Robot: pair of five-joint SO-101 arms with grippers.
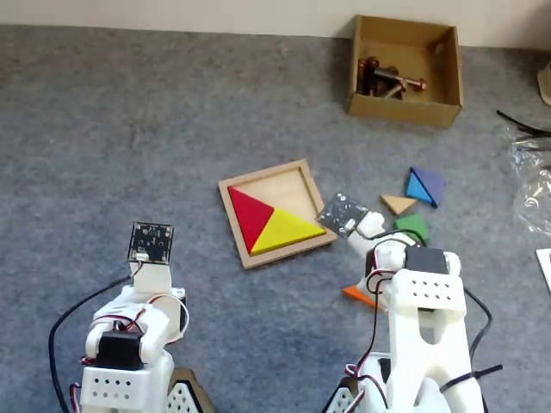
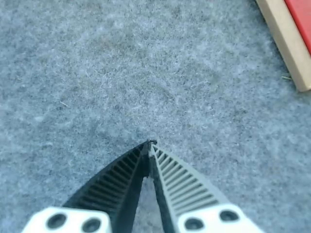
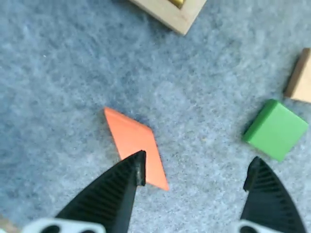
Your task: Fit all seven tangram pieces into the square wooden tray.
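Right claw point(image 3: 197, 170) gapes wide; I see the orange parallelogram point(image 3: 133, 141) beneath 1 fingertip. Left claw point(image 2: 149, 145) is closed, holding nothing.

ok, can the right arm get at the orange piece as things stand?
Probably yes: the right gripper is open just over the orange piece, with bare carpet around it and the green square well aside.

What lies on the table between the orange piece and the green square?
Only bare grey felt separates the orange piece and the green square, in the right wrist view; the open right gripper hangs above.
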